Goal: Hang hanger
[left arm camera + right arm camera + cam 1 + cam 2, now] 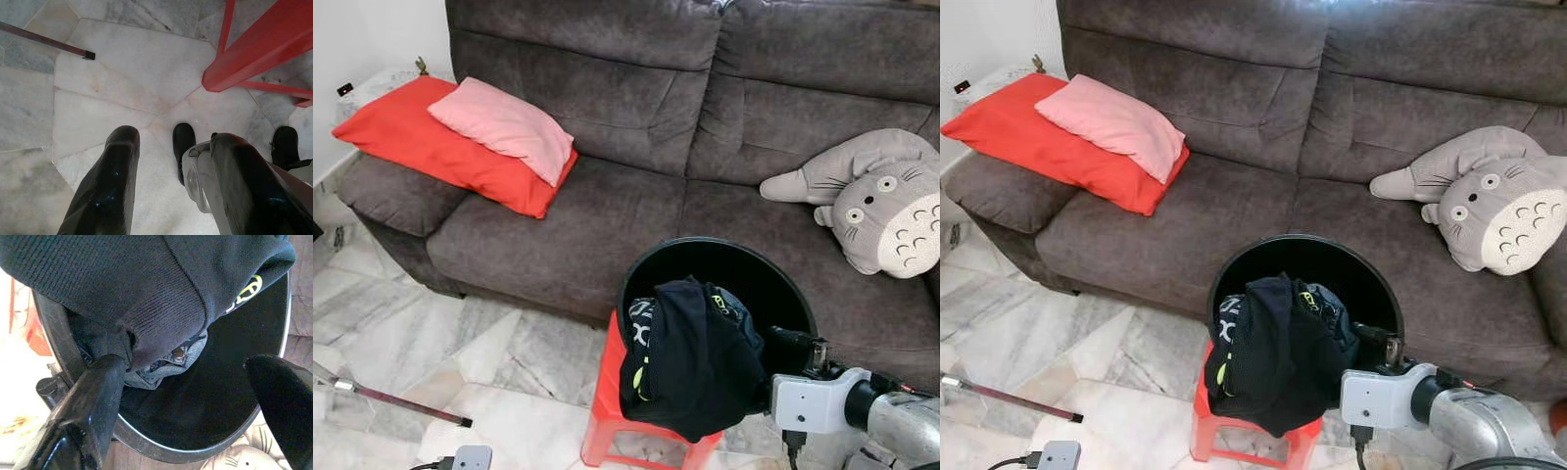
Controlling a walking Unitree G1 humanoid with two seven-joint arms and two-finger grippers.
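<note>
Task at its start: right gripper (190,396), jaws wide open and empty, is at the black basket (744,269) rim beside the dark garment (690,357); no hanger identifiable.

One sofa (636,186). Two pillows on it: one red pillow (421,142), one pink pillow (504,127) on top. One grey plush toy (886,201). One black tub (773,284) on one red stool (607,406). Inside the tub, one black top (690,362) and one bit of jeans (168,364) under it; maybe more clothes, too bunched up to count. One thin rod (401,403) on the floor (509,362). Two grippers: left gripper (171,147) and right gripper (188,382), two black fingers each.
</note>
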